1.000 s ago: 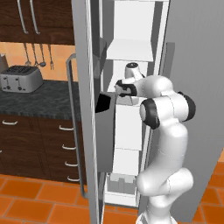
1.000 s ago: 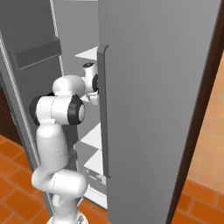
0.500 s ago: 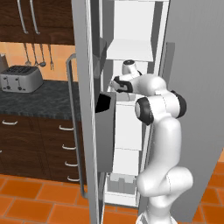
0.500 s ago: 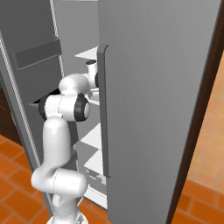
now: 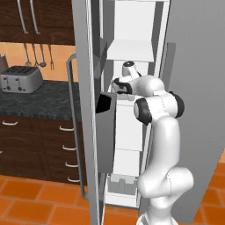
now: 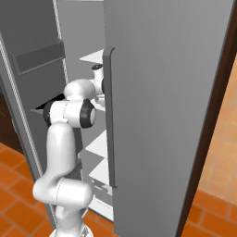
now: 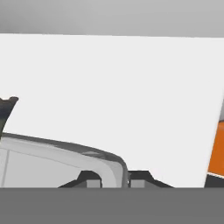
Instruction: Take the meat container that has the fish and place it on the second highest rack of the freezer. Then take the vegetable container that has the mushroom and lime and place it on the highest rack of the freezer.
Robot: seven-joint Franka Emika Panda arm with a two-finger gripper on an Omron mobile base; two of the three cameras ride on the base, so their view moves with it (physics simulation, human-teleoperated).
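My gripper (image 7: 114, 178) is inside the open freezer (image 5: 83, 52), low over a flat white shelf (image 7: 131, 96). Its two dark fingertips (image 7: 89, 177) stand on either side of the corner rim of a pale grey container (image 7: 65, 155), shut on it. A dark tip (image 7: 8, 105) pokes up at the container's far left; I cannot tell what it is, and the rest of the contents are hidden. In the left base view my arm (image 5: 151, 105) reaches in just below a white rack (image 5: 129, 49). From the right, my hand (image 6: 97, 76) sits behind the door's edge.
The grey door (image 6: 162, 92) stands shut on the right, close beside my arm, and the open freezer door with bins (image 5: 105, 132) is on the left. Lower white shelves (image 6: 99, 146) lie below. A dark counter with a toaster (image 5: 19, 79) stands to the left.
My arm has stretched up and further into the freezer, the elbow rising and the hand moving deeper over the shelf. The doors have not moved.
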